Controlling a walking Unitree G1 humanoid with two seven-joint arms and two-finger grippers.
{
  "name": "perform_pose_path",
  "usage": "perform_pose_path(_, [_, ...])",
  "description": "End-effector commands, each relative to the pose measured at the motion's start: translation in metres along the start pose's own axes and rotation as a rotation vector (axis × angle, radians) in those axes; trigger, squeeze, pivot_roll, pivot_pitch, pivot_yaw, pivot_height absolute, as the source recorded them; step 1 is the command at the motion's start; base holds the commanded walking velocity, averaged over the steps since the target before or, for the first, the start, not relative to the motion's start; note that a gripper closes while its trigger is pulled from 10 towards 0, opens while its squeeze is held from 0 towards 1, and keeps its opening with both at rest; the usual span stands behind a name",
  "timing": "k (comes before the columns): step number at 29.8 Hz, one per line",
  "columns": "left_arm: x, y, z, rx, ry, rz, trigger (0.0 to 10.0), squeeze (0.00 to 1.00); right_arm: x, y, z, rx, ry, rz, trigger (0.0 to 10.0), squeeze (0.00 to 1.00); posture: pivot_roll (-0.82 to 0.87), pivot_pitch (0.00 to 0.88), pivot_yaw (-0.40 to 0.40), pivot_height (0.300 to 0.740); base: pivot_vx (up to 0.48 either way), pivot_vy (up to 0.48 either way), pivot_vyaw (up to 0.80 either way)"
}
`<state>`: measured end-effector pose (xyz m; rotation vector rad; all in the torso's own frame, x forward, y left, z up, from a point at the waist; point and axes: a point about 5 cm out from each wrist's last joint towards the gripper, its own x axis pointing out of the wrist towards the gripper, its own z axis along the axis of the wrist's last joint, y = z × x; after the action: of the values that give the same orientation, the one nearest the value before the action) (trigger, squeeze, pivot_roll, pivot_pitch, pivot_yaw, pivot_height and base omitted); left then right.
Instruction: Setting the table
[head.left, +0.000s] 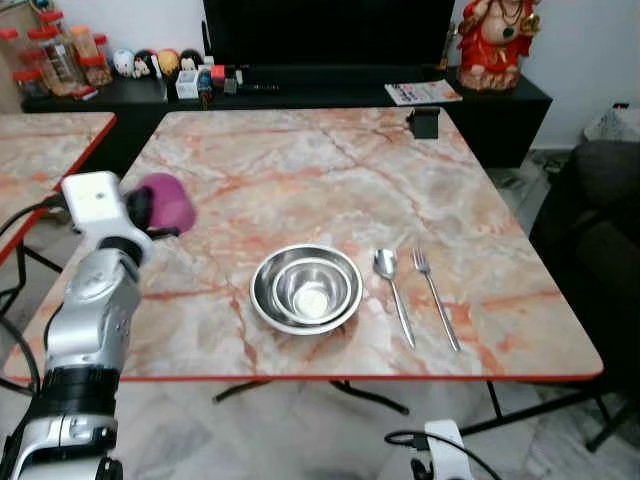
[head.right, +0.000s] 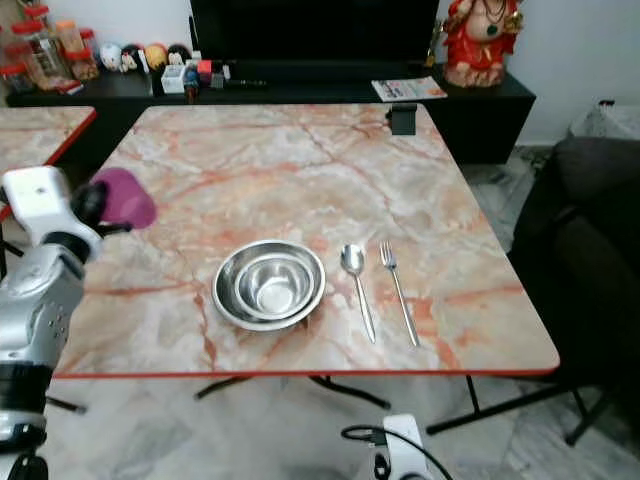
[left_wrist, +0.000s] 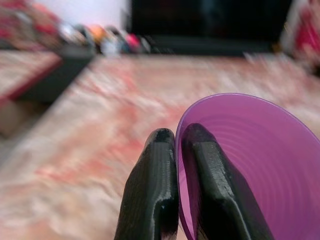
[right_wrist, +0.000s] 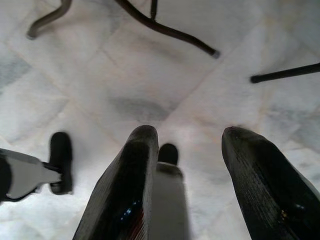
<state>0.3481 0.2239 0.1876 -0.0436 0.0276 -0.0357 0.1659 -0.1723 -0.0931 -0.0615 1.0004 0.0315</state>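
Left gripper pinching rim of purple cup above tabletop left edge, right gripper spread over apparently marble floor, nested steel bowls near centre.

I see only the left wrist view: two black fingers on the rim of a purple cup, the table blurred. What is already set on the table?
Observer: Two nested steel bowls stand near the front edge of the marble table.
Operator: Is any cutlery there?
Observer: Yes, a spoon and a fork lie side by side to the right of the bowls.
Operator: Where is my cup, compared to them?
Observer: The left hand holds the purple cup at the table's left side, left of the bowls.
Operator: And the other hand?
Observer: The right hand hangs open over the floor.
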Motion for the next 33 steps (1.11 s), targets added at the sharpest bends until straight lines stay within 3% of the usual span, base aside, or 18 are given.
perform_pose_path(1, [0.004, 0.001, 0.001, 0.009, 0.063, -0.007, 10.0, 0.00, -0.001, 0.004, -0.007, 0.023, 0.008, -0.002, 10.0, 0.00, -0.02, 0.000, 0.073, 0.740, 0.000, 0.000, 0.00])
perform_pose_path(9, [0.012, -0.010, -0.004, 0.045, 0.236, -0.070, 10.0, 0.00, -0.003, 0.005, -0.015, 0.059, 0.021, -0.018, 10.0, 0.00, -0.03, 0.000, 0.100, 0.740, 0.000, 0.000, 0.00])
perform_pose_path(18, [0.012, -0.023, -0.021, -0.012, 0.283, -0.076, 10.0, 0.00, -0.003, 0.003, -0.016, 0.064, 0.019, -0.026, 10.0, 0.00, -0.04, 0.000, 0.102, 0.740, 0.000, 0.000, 0.00])
perform_pose_path(23, [0.015, -0.025, -0.025, -0.085, 0.248, -0.032, 10.0, 0.00, -0.003, 0.003, -0.016, 0.062, 0.016, -0.025, 10.0, 0.00, -0.04, 0.000, 0.102, 0.740, 0.000, 0.000, 0.00])
perform_pose_path(33, [0.021, -0.014, -0.014, -0.063, 0.154, 0.133, 10.0, 0.00, -0.004, 0.004, -0.019, 0.063, 0.021, -0.024, 10.0, 0.00, -0.04, 0.000, 0.106, 0.740, 0.000, 0.000, 0.00])
